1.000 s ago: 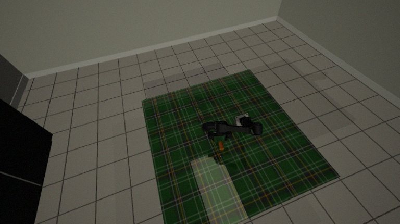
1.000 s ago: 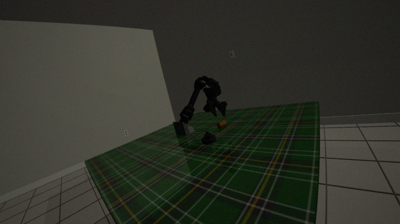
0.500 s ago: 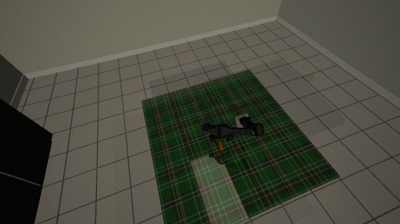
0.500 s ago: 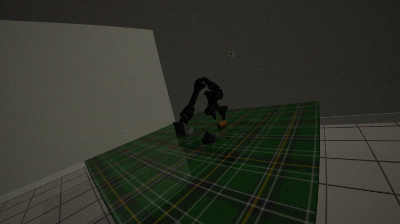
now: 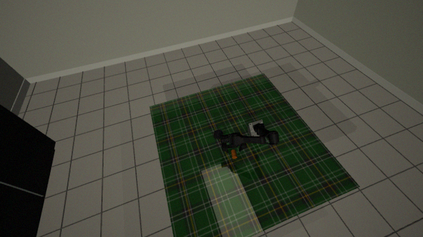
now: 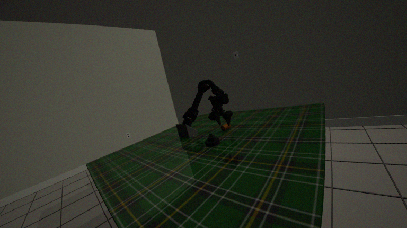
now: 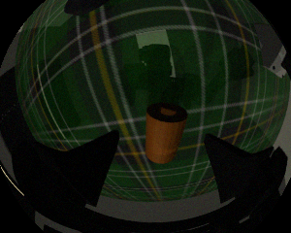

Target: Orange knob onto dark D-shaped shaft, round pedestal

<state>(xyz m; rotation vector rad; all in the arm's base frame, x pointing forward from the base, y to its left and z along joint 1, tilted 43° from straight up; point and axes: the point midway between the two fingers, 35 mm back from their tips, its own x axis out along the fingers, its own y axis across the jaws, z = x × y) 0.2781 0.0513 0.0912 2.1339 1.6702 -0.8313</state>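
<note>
The orange knob [image 5: 233, 154] [image 6: 225, 127] [image 7: 162, 138] lies on its side on the green plaid cloth. In the wrist view its dark end with the hole is toward the top. My gripper [image 5: 232, 149] [image 6: 224, 124] [image 7: 164, 136] is open and points down just above the knob. In the wrist view the knob shows between the two spread fingers, with a gap on each side. The dark round pedestal [image 5: 217, 134] [image 6: 212, 141] [image 7: 84, 5] stands upright a short way off, its shaft bare in the exterior view. The shaft's flat side cannot be made out.
The plaid cloth [image 5: 299, 172] [image 6: 258, 183] covers the table top. The arm's pale base plate [image 5: 251, 126] stands beyond the knob and pedestal. A bright patch of light [image 5: 231, 200] falls near the knob. A dark cabinet [image 5: 25, 159] stands at the far left.
</note>
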